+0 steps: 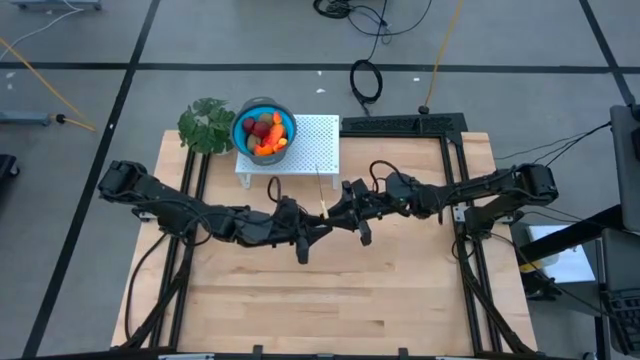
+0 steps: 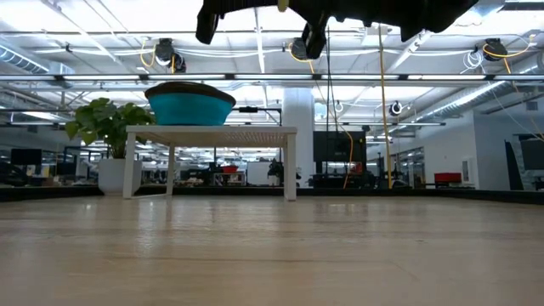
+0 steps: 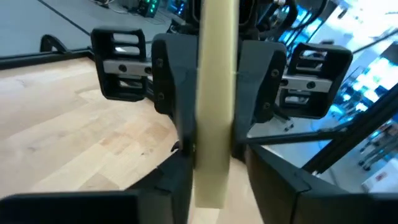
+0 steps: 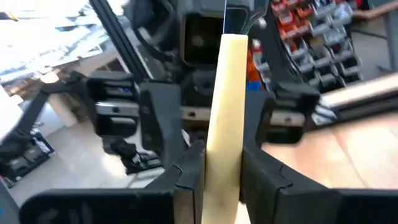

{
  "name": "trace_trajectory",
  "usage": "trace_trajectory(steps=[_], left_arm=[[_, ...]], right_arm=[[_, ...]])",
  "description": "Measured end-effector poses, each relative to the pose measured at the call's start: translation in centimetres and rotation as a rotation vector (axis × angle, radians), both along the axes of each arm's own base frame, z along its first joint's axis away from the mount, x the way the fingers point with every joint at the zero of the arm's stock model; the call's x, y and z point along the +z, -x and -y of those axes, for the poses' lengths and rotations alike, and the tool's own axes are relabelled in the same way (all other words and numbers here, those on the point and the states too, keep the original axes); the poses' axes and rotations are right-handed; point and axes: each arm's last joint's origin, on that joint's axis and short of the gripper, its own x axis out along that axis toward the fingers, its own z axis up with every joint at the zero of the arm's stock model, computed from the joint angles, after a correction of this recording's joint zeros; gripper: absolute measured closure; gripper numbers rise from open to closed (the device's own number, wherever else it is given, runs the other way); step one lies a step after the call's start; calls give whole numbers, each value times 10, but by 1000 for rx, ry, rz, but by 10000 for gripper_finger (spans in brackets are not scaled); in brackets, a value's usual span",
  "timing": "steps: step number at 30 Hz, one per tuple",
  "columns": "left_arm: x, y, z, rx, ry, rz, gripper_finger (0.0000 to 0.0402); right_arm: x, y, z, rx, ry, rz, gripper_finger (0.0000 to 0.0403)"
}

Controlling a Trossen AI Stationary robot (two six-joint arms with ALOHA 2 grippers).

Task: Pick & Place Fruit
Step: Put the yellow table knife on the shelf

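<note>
Fruit point(image 1: 266, 131): in blue bowl point(image 1: 243, 122) on white stand point(image 1: 310, 140), table's point(image 1: 400, 300) back edge | Left gripper point(image 1: 318, 222): loosened beside pale knife point(image 3: 214, 99) | Right gripper point(image 1: 338, 208): clamped on knife, mid-table, aloft

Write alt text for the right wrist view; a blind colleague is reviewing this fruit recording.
A pale yellow knife handle stands clamped between the right gripper's two dark fingers. Directly behind it the left gripper faces the camera, close around the same handle. Blurred shelving and a strip of wooden table fill the background.
</note>
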Motion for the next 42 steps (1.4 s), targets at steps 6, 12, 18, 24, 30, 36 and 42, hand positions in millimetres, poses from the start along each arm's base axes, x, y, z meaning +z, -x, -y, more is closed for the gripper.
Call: trace_trajectory(steps=[6, 12, 18, 24, 30, 36, 42], left_arm=[[-5, 1, -1, 1, -47, -63, 221], [-13, 3, -2, 31, -51, -135, 216], [-22, 6, -5, 101, -46, -221, 216], [-35, 13, -7, 154, -3, -340, 215], [-48, 23, -10, 227, -28, -487, 215], [-58, 30, -12, 231, -64, -574, 215], [-72, 38, -13, 218, -53, -603, 215]], right_arm=[[-2, 4, 2, -54, 1, -76, 337], [2, 17, 6, -167, 29, -170, 337], [7, 33, 12, -305, -30, -268, 337], [7, 39, 19, -387, -140, -327, 337], [5, 40, 27, -453, -210, -345, 337], [13, 39, 34, -512, -230, -357, 337], [27, 35, 37, -608, -205, -374, 337]])
